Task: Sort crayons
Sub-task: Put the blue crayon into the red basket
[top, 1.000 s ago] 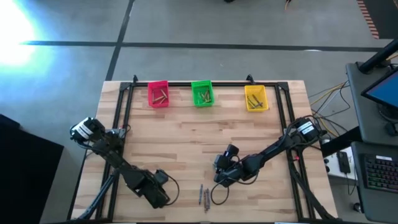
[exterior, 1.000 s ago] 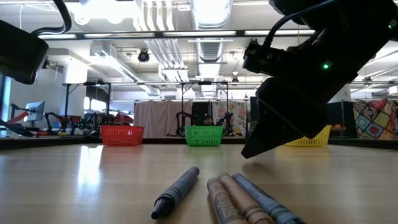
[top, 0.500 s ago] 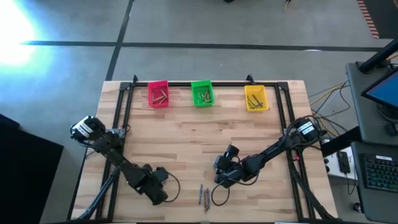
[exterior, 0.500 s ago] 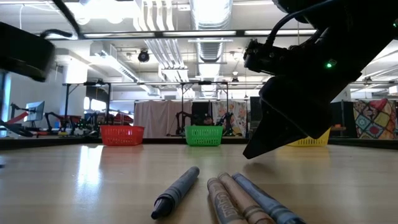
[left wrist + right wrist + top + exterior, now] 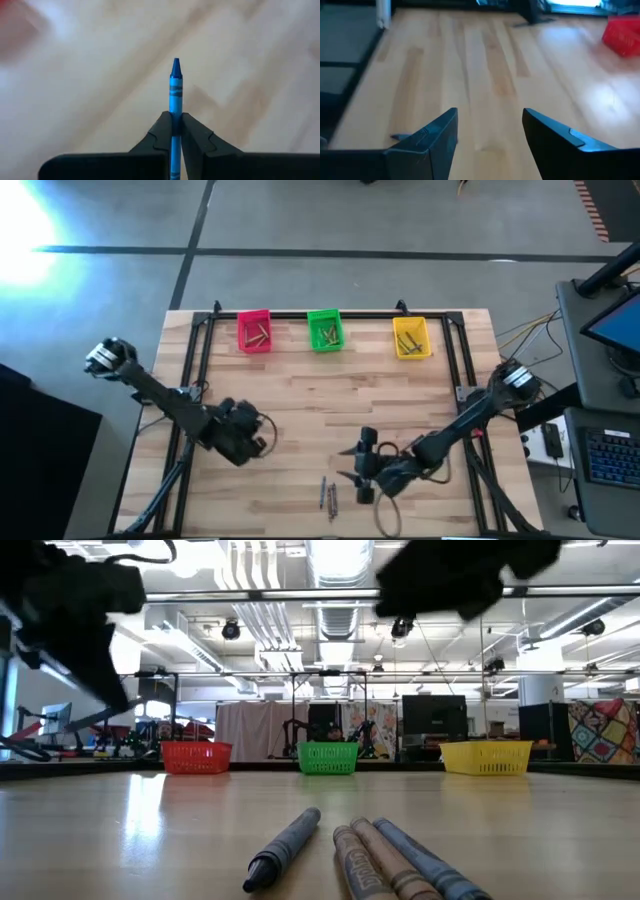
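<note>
Clamping a blue crayon [image 5: 174, 95] by its lower half, the left gripper [image 5: 243, 442] risks slippage, its tip jutting far beyond; the right gripper [image 5: 352, 477] is spread wide beside four loose crayons [image 5: 328, 497].

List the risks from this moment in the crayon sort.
1. The left gripper pinches a blue crayon with much of its length sticking out past the fingertips; it might pivot or slip during the carry.
2. The pink bin, green bin and yellow bin sit in one row, so a small aiming error could drop it in the wrong one.
3. The open right gripper is close to the loose crayons and might scatter them.
</note>
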